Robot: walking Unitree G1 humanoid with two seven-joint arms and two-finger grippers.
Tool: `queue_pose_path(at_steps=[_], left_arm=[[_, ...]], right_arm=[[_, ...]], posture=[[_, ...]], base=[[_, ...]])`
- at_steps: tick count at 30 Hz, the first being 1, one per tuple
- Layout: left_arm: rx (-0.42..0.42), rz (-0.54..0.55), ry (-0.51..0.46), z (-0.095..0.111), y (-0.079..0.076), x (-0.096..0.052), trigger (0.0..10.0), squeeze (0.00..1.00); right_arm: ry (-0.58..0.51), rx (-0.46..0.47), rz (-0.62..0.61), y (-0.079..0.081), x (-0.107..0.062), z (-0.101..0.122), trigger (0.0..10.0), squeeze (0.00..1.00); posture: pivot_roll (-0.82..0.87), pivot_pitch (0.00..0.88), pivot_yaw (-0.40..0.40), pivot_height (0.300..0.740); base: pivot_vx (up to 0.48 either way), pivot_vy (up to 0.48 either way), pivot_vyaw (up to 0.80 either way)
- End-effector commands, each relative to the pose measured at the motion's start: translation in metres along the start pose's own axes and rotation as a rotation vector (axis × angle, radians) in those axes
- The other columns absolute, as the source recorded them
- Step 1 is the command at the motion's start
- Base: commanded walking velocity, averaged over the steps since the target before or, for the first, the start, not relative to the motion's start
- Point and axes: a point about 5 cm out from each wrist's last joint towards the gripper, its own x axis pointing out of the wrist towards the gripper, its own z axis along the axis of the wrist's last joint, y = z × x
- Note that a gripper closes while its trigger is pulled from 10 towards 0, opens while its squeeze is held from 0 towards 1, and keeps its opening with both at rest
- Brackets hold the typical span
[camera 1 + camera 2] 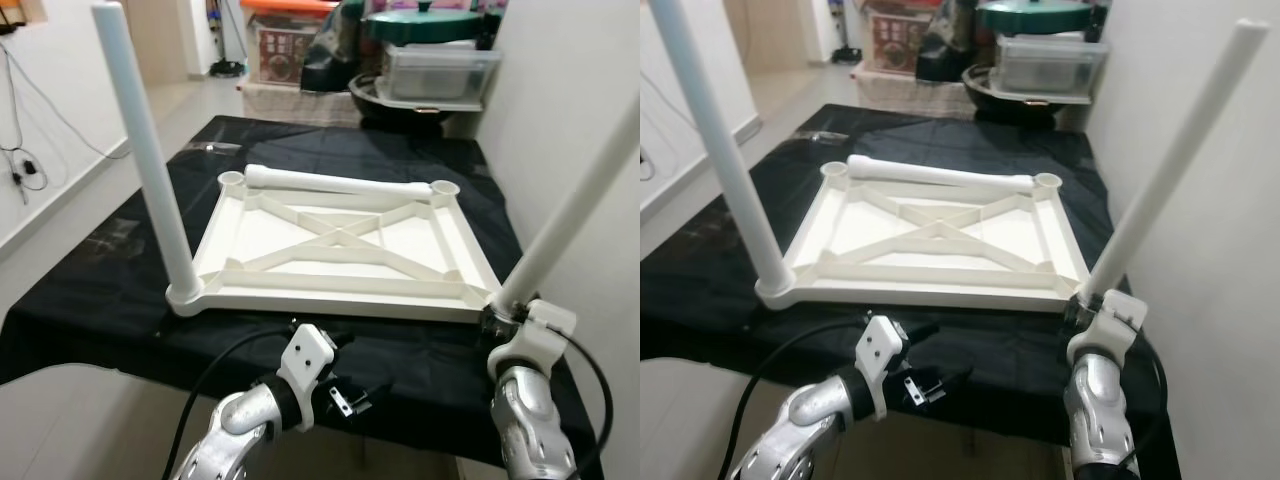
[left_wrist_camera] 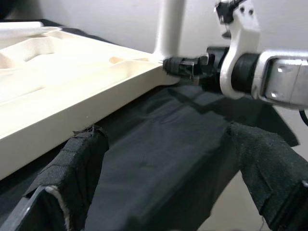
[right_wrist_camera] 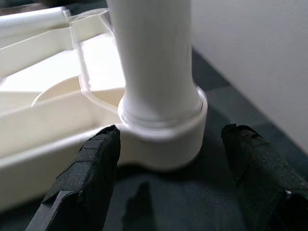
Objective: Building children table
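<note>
The little white table top (image 1: 340,245) lies upside down on a black cloth (image 1: 100,290), so its corner holes face up for the legs; one leg (image 1: 150,165) stands straight up in the near left corner; another leg (image 1: 1165,165) sits in the near right corner but leans to the right, so it may need pushing in more; a third leg (image 1: 340,182) lies flat along the far edge, waiting; the right gripper (image 3: 168,168) is low beside the leaning leg's socket, its fingers (image 3: 86,168) spread wide on each side, pinching nothing; the left gripper (image 2: 163,178) hovers by the near edge with fingers spread too, holding nothing
</note>
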Motion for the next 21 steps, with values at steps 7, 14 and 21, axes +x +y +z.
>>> queue_pose_path(at_steps=[7,14,21], left_arm=[[-0.025,0.022,0.027,-0.002,0.003,-0.002,10.0,0.0],[-0.037,0.051,0.032,-0.001,0.006,-0.003,10.0,0.0],[-0.073,0.091,0.041,-0.001,0.011,-0.005,10.0,0.0]], right_arm=[[0.034,-0.038,0.485,0.025,-0.017,0.017,10.0,0.0],[-0.099,-0.068,0.411,0.036,-0.008,0.04,10.0,0.0],[-0.142,-0.026,0.348,0.05,-0.007,0.044,10.0,0.0]], posture=[[0.17,0.0,-0.059,0.74],[0.18,0.0,-0.067,0.74],[0.19,0.0,-0.07,0.74]], base=[[0.0,0.0,0.0],[0.0,0.0,0.0],[0.0,0.327,0.0]])
